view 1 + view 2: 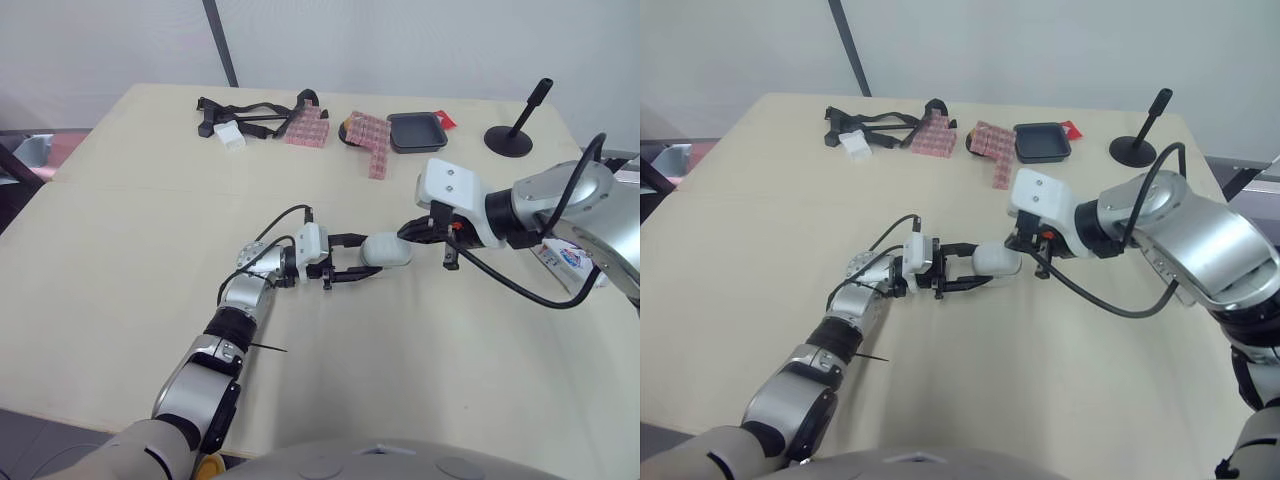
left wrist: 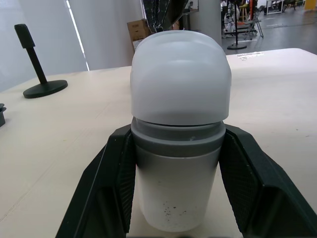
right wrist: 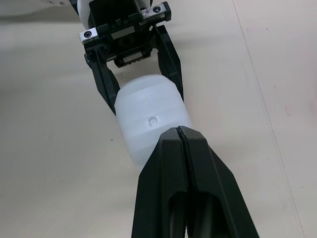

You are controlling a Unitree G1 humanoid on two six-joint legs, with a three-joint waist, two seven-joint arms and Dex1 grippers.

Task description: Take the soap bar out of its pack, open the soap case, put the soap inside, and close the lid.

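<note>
In your head camera, the left arm reaches forward over the middle of the table [image 1: 150, 250], forearm low and almost level. The left gripper [image 1: 370, 256] is clamped on one end of the white soap case [image 1: 388, 251], which is held sideways there. The right arm comes in from the table's right edge with the elbow bent and the wrist turned back toward the left arm. The right gripper [image 1: 410, 232] meets the opposite end of the case. The soap pack [image 1: 562, 262] lies near the right edge, partly under that forearm. Along the far edge sit a black tray [image 1: 417, 130] and a black stand [image 1: 512, 135].

In your left wrist view, both black fingers [image 2: 116, 183] press against the sides of the case's base. The frosted lid is on, pointing away from the wrist.

In your right wrist view, the right fingers [image 3: 171, 163] are pressed together with only a thin seam between them. Their tips rest against the rounded end of the case, and you cannot tell whether they pinch anything. The left gripper's fingers straddle the other end.
</note>
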